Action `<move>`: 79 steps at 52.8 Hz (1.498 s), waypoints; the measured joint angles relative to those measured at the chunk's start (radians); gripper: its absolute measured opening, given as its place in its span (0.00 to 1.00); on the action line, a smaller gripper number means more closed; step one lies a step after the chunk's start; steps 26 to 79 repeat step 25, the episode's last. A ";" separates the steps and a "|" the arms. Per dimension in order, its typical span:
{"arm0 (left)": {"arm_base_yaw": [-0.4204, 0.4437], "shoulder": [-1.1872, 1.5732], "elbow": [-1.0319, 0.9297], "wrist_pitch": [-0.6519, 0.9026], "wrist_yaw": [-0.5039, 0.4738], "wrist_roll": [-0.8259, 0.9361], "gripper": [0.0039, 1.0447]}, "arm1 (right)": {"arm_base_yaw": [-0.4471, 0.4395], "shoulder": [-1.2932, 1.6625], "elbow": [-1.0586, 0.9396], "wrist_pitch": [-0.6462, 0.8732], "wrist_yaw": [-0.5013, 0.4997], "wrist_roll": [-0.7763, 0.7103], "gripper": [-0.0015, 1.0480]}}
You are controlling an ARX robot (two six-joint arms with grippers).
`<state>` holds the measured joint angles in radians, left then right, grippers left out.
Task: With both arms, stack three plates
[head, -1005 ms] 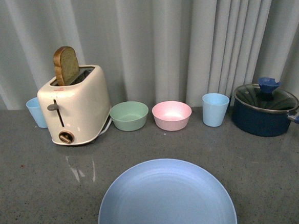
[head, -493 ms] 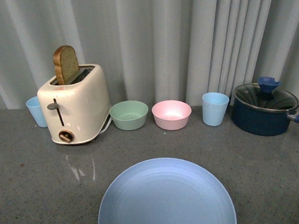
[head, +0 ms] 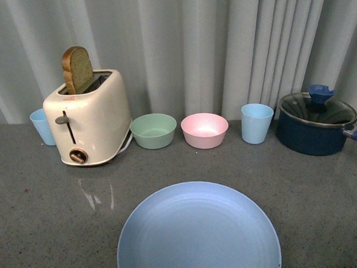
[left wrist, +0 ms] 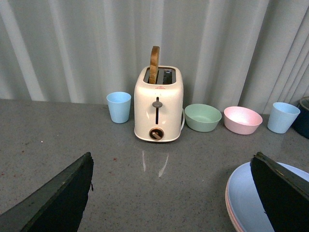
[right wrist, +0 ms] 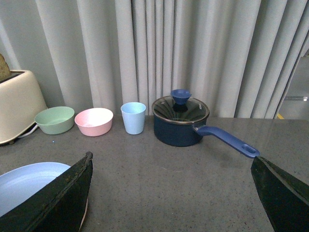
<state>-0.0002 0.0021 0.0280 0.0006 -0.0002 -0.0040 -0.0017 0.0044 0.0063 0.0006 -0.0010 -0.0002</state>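
A light blue plate (head: 198, 234) lies on the grey counter at the front centre, top of a stack. In the left wrist view a pink rim (left wrist: 227, 205) shows under the blue plate (left wrist: 246, 198). The beige plate cannot be made out. My left gripper (left wrist: 172, 162) is open over bare counter, left of the stack, with one finger (left wrist: 282, 193) over the plate's edge. My right gripper (right wrist: 171, 162) is open over bare counter to the right of the blue plate (right wrist: 26, 183), holding nothing. Neither arm shows in the front view.
Along the curtain stand a blue cup (head: 42, 126), a cream toaster (head: 91, 118) with a bread slice sticking up, a green bowl (head: 154, 130), a pink bowl (head: 204, 130), another blue cup (head: 257, 122) and a navy lidded pot (head: 316, 124) with its blue handle (right wrist: 227, 140) pointing outward.
In the front view everything has shifted slightly upward in the picture, so more of the blue plate shows. Nothing on the counter has moved relative to its neighbours.
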 joint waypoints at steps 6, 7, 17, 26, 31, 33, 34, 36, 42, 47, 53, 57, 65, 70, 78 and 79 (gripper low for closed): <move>0.000 0.000 0.000 0.000 0.000 0.000 0.94 | 0.000 0.000 0.000 0.000 0.000 0.000 0.93; 0.000 0.000 0.000 0.000 0.000 0.000 0.94 | 0.000 0.000 0.000 0.000 0.000 0.000 0.93; 0.000 0.000 0.000 0.000 0.000 0.000 0.94 | 0.000 0.000 0.000 0.000 0.000 0.000 0.93; 0.000 0.000 0.000 0.000 0.000 0.000 0.94 | 0.000 0.000 0.000 0.000 0.000 0.000 0.93; 0.000 0.000 0.000 0.000 0.000 0.000 0.94 | 0.000 0.000 0.000 0.000 0.000 0.000 0.93; 0.000 0.000 0.000 0.000 0.000 0.000 0.94 | 0.000 0.000 0.000 0.000 0.000 0.000 0.93; 0.000 0.000 0.000 0.000 0.000 0.000 0.94 | 0.000 0.000 0.000 0.000 0.000 0.000 0.93; 0.000 0.000 0.000 0.000 0.000 0.000 0.94 | 0.000 0.000 0.000 0.000 0.000 0.000 0.93; 0.000 0.000 0.000 0.000 0.000 0.000 0.94 | 0.000 0.000 0.000 0.000 0.000 0.000 0.93; 0.000 0.000 0.000 0.000 0.000 0.000 0.94 | 0.000 0.000 0.000 0.000 0.000 0.000 0.93; 0.000 0.000 0.000 0.000 0.000 0.000 0.94 | 0.000 0.000 0.000 0.000 0.000 0.000 0.93; 0.000 0.000 0.000 0.000 0.000 0.000 0.94 | 0.000 0.000 0.000 0.000 0.000 0.000 0.93; 0.000 0.000 0.000 0.000 0.000 0.000 0.94 | 0.000 0.000 0.000 0.000 0.000 0.000 0.93; 0.000 0.000 0.000 0.000 0.000 0.000 0.94 | 0.000 0.000 0.000 0.000 0.000 0.000 0.93; 0.000 0.000 0.000 0.000 0.000 0.000 0.94 | 0.000 0.000 0.000 0.000 0.000 0.000 0.93; 0.000 0.000 0.000 0.000 0.000 0.000 0.94 | 0.000 0.000 0.000 0.000 0.000 0.000 0.93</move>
